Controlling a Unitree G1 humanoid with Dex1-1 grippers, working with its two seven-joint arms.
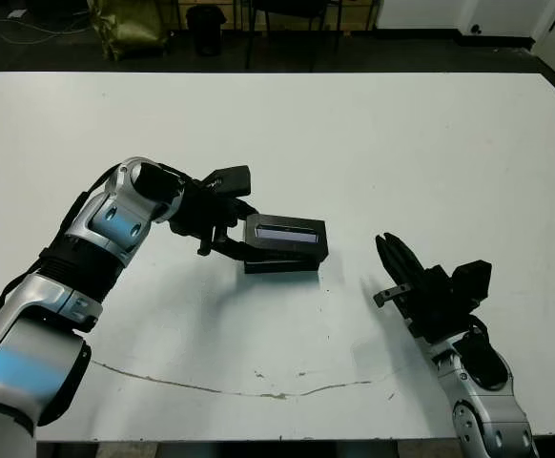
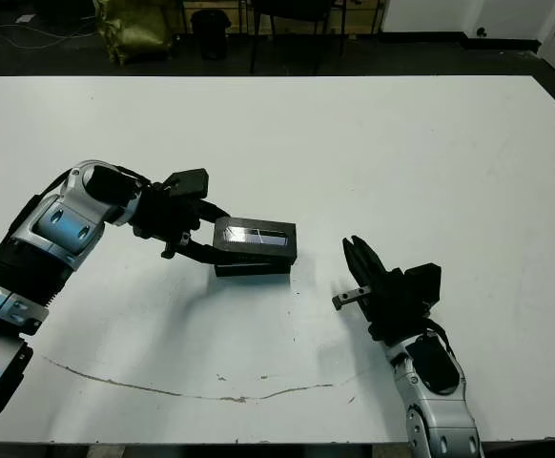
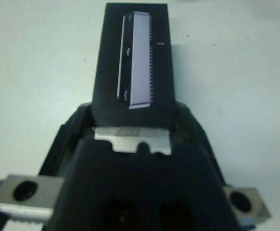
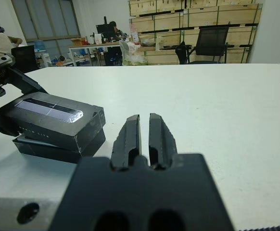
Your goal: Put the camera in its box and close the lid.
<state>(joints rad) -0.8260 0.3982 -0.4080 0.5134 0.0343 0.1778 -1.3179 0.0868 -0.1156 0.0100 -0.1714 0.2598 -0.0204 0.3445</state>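
The black lid (image 1: 287, 234), with its silvery stripe up, lies slightly askew over the black box (image 1: 277, 265), whose lower edge shows beneath it. My left gripper (image 1: 232, 234) is shut on the lid's left end, one finger behind it and one in front. The right wrist view shows the lid (image 4: 53, 118) resting a little offset on the box (image 4: 58, 149). The camera is hidden. My right gripper (image 1: 388, 246) hovers over the table to the right of the box, apart from it. Its fingers (image 4: 130, 134) are shut on nothing.
A thin dark crack (image 1: 258, 391) runs across the white table (image 1: 401, 143) near its front edge. Beyond the far edge stand a yellow bag (image 1: 130, 24) and chairs (image 1: 287, 19). A person (image 4: 0, 43) sits at a desk far off.
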